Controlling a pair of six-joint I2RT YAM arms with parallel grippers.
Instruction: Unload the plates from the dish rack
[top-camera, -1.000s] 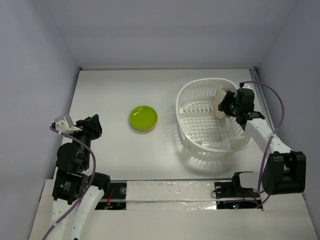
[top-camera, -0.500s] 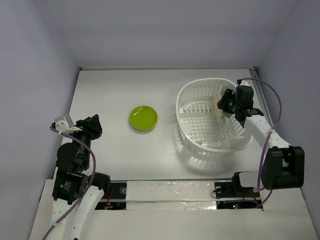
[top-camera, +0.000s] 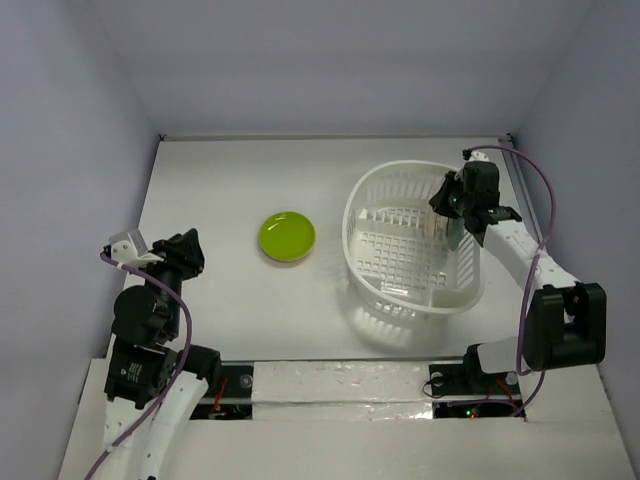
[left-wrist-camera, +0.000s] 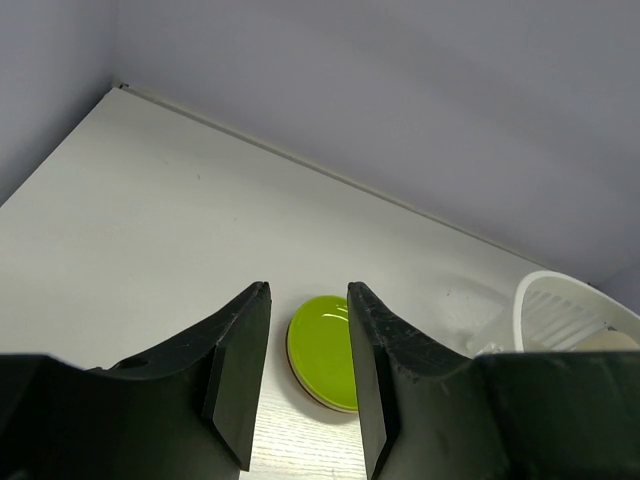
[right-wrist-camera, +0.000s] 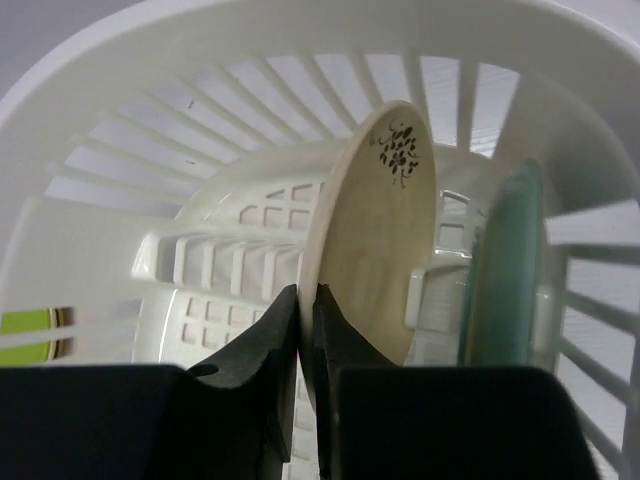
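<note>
Our right gripper (right-wrist-camera: 300, 300) pinches the rim of the cream plate (right-wrist-camera: 370, 250), upright at the 2 o'clock side of the basket (right-wrist-camera: 250, 30) just beside the teal plate (right-wrist-camera: 505, 270); we should lift it straight up, clear of both, while our left gripper (left-wrist-camera: 308, 295) sits spread and empty.

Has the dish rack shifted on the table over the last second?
Yes. The dish rack has slid left toward the lime green plate, which lies where it was. The gap between them is narrower.
</note>
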